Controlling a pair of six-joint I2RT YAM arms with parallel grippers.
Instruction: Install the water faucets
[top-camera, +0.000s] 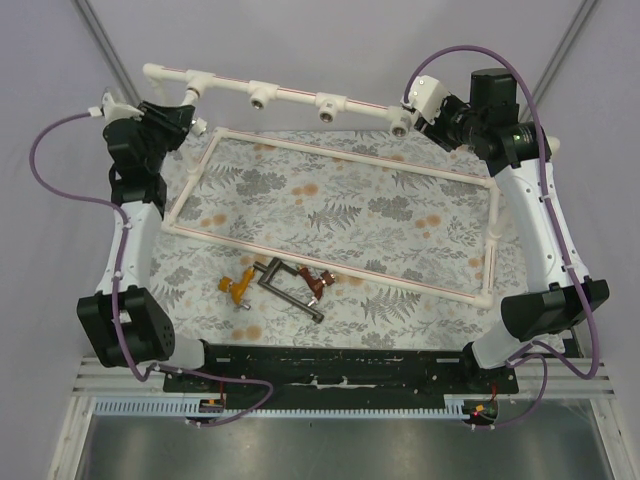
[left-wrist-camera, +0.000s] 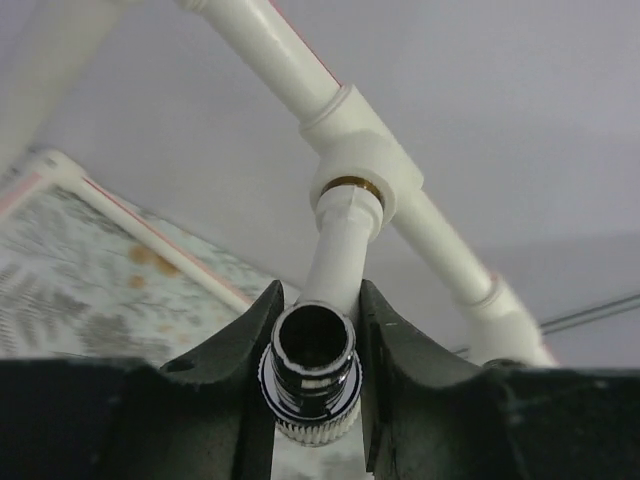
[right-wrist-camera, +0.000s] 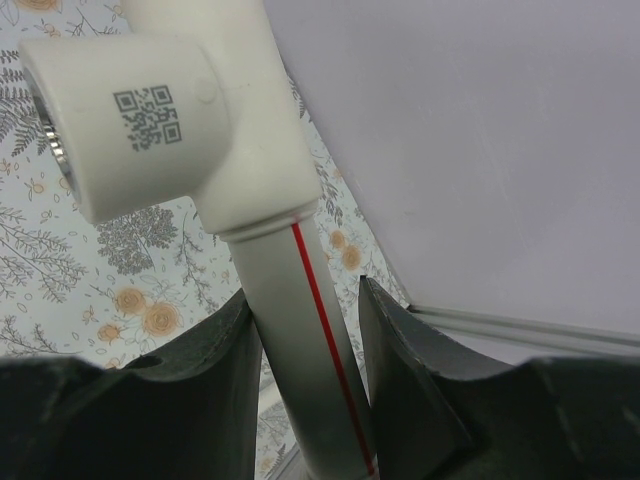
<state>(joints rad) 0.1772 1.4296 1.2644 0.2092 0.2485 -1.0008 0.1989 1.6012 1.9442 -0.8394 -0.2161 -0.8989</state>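
Left hand (left-wrist-camera: 318, 295): fingers clamped on either side of the white plastic faucet with a chrome, knurled spout end (left-wrist-camera: 338, 245). The open spout points back toward the wrist. Straight ahead of the fingertips, the faucet's far end sits in the brass-ringed tee socket (left-wrist-camera: 365, 160) of the white plastic pipe rail (left-wrist-camera: 270, 50).

Right hand (right-wrist-camera: 305, 300): fingers closed on the rail's red-striped pipe, just below a white end fitting bearing a printed square code (right-wrist-camera: 150, 110). It appears to be bracing the rail.

Well below and behind both hands, the orange-yellow faucet (top-camera: 235, 288), the larger dark grey metal faucet (top-camera: 290, 288) and the red-brown faucet (top-camera: 318, 285) lie close together on the floral-cloth counter (top-camera: 400, 220), not yet fitted.

Handling, by judgement: each small faucet is probably light and rigid. The polished chrome is likely slippery and, being round, liable to spin between the pads. The knurled ring or the stout body offers the surest hold, and the lever handle the poorest. The threads call for square alignment, since the plastic could cross-thread under force.
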